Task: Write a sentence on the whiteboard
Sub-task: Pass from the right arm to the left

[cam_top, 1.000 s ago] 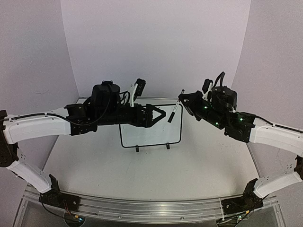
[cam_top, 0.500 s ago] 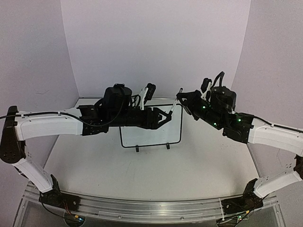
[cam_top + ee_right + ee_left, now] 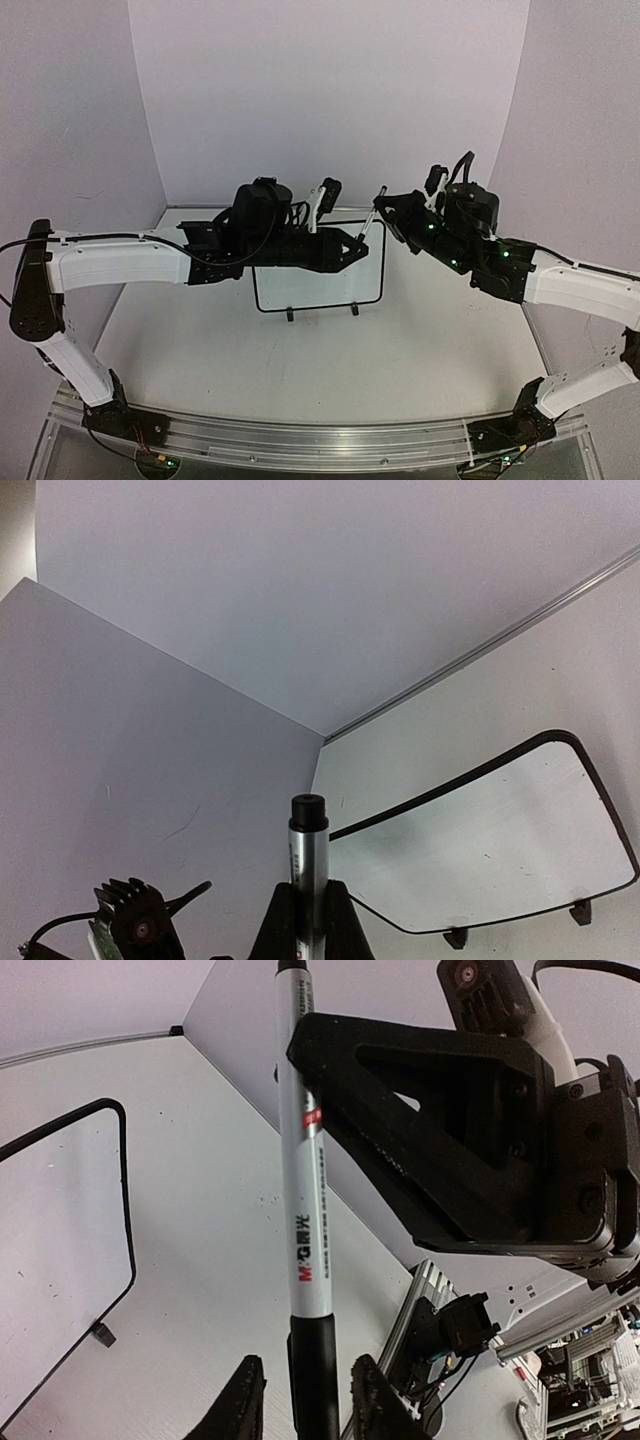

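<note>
The whiteboard point(image 3: 320, 285) stands upright on two black feet at the table's middle; it also shows in both wrist views, whiteboard point(image 3: 60, 1260) and whiteboard point(image 3: 500, 850). Its visible face shows no sentence. My right gripper point(image 3: 381, 212) is shut on the silver barrel of a marker point(image 3: 370, 225), above the board's right top corner. The marker point(image 3: 309, 865) rises between the right gripper point(image 3: 315, 925) fingers. My left gripper point(image 3: 357, 243) reaches the marker's lower end. In the left wrist view the black cap of the marker point(image 3: 305, 1210) sits between the left gripper point(image 3: 308, 1405) fingers, with narrow gaps on both sides.
An aluminium rail point(image 3: 300, 440) with both arm bases runs along the near table edge. White walls close the table at the back and on both sides. The left arm point(image 3: 120, 262) stretches across in front of the board's upper left part.
My left arm has moved right to the marker, and its jaws have narrowed around the black cap. The right arm and the marker have stayed put.
</note>
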Controlling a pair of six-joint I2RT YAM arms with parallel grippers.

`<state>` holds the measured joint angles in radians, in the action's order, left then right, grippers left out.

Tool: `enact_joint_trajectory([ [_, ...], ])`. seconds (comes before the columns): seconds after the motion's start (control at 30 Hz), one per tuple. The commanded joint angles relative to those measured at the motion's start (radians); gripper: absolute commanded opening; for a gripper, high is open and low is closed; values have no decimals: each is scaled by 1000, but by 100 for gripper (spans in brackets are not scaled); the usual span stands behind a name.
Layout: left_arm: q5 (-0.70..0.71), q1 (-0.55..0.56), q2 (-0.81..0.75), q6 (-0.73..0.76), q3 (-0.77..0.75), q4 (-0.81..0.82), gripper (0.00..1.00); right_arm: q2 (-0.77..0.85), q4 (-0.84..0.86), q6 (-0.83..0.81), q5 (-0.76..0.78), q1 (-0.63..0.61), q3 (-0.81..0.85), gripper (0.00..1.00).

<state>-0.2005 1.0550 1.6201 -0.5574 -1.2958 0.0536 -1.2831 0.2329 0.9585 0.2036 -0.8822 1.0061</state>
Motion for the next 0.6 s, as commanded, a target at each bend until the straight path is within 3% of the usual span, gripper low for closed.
enact_joint_trajectory([
  [0.0, -7, 4, 10, -2, -58, 31, 21, 5, 28, -7, 21, -4, 22, 0],
  [0.23, 0, 4, 9, 9, -60, 19, 2, 15, -36, -33, 20, -4, 27, 0],
  [0.3, 2, 4, 8, 16, -59, 5, 0, 25, -92, -53, 31, -3, 42, 5],
  [0.43, -1, 3, -22, 37, -25, -20, 0, 70, -219, -144, 76, -2, 61, 42],
  [0.57, -29, 3, -66, 90, 14, -93, 0, 137, -403, -273, 67, 11, 98, 59],
])
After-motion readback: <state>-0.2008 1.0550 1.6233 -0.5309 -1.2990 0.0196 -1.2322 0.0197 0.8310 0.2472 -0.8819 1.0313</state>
